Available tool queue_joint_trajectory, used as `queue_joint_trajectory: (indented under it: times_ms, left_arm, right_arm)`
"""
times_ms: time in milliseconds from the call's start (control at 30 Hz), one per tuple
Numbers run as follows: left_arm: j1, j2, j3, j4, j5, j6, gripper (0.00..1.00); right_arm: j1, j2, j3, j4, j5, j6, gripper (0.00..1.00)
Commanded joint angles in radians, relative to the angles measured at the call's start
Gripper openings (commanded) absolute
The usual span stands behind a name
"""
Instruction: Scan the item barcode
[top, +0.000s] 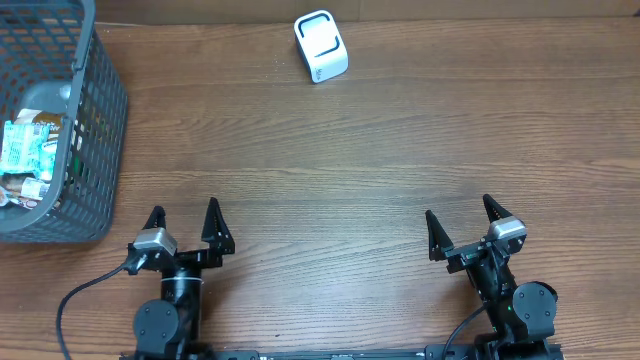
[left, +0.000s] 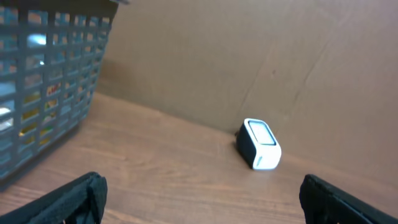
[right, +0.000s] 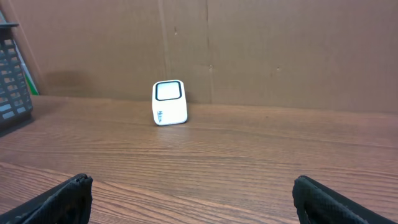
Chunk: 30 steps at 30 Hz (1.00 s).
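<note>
A small white barcode scanner (top: 321, 46) with a dark window stands at the far middle of the wooden table; it also shows as the scanner (left: 259, 144) in the left wrist view and the scanner (right: 169, 102) in the right wrist view. Packaged items (top: 28, 150) lie inside a grey mesh basket (top: 95, 130) at the far left. My left gripper (top: 185, 222) moves above the table near the front left edge, open and empty. My right gripper (top: 461, 224) hovers near the front right edge, likewise open with nothing between its fingers.
A brown cardboard wall (right: 261, 50) backs the table behind the scanner. The basket wall (left: 43, 81) fills the left of the left wrist view. Bare wood table (top: 330, 170) lies between the grippers and the scanner.
</note>
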Motion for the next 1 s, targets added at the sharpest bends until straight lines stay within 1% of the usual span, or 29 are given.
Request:
queue_joint_trajectory:
  times_ms: [0,100,267,433,600,733,833,967]
  left_arm:
    - [-0.006,-0.002,0.153,-0.085,0.011,0.027,1.0]
    - [-0.006,0.018,0.28,-0.199,0.024,0.027,1.0]
    - [-0.007,0.102,0.497,-0.381,0.077,0.028,1.0]
    - [-0.007,0.258,0.693,-0.549,0.142,0.076,1.0]
    - [-0.007,0.451,0.848,-0.716,0.166,0.096,1.0]
    - [-0.007,0.599,0.921,-0.808,0.21,0.121,1.0]
    - [-0.007,0.677,0.929,-0.815,0.245,0.12,1.0]
    - [-0.007,0.761,0.929,-0.833,0.247,0.12,1.0]
  right_arm:
    - [0.003,-0.002,-0.011,0.005,-0.005,0.002,1.0]
    - [0.003,-0.002,-0.011,0.005,-0.005,0.002,1.0]
    - [0.003,-0.002,-0.011,0.005,-0.005,0.002,1.0]
    - [0.003,-0.002,-0.011,0.005,-0.005,0.002,1.0]
    - [0.003,-0.002,-0.011,0.005,-0.005,0.002,1.0]
    - [0.003,-0.002,-0.011,0.005,-0.005,0.002,1.0]
    - [0.003,-0.003,-0.011,0.005,-0.005,0.002,1.0]
    - [0.003,-0.003,-0.011,0.005,-0.005,0.002,1.0]
